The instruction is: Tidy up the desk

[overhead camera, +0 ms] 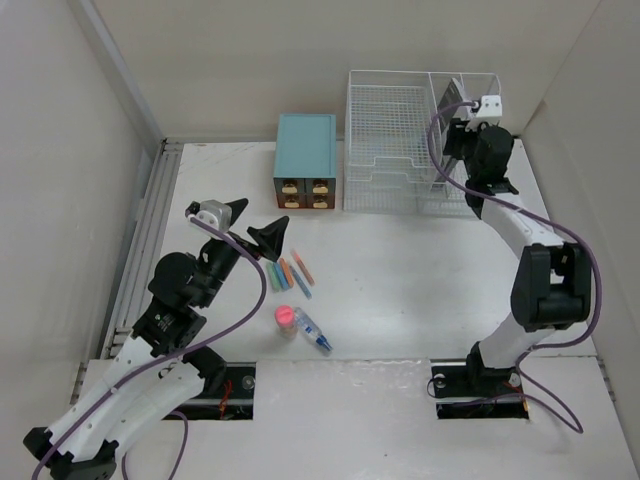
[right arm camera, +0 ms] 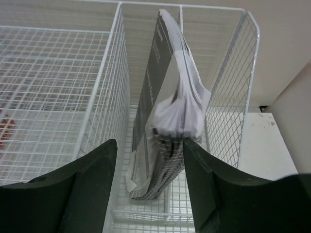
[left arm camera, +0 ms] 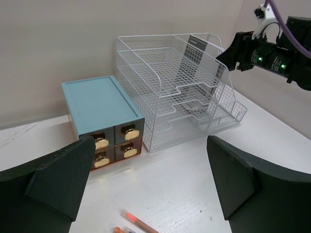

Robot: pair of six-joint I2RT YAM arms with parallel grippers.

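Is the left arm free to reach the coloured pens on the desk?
Probably yes: the left gripper, jaws open and empty, hangs well above the level of the coloured pens, and nothing stands between them.

White desk; white grid-mesh rack; grey-and-white booklet; teal drawer box with gold pulls; sticks in green, orange, blue and pinkish-red; a small tube, seemingly pink-capped; purple cables.
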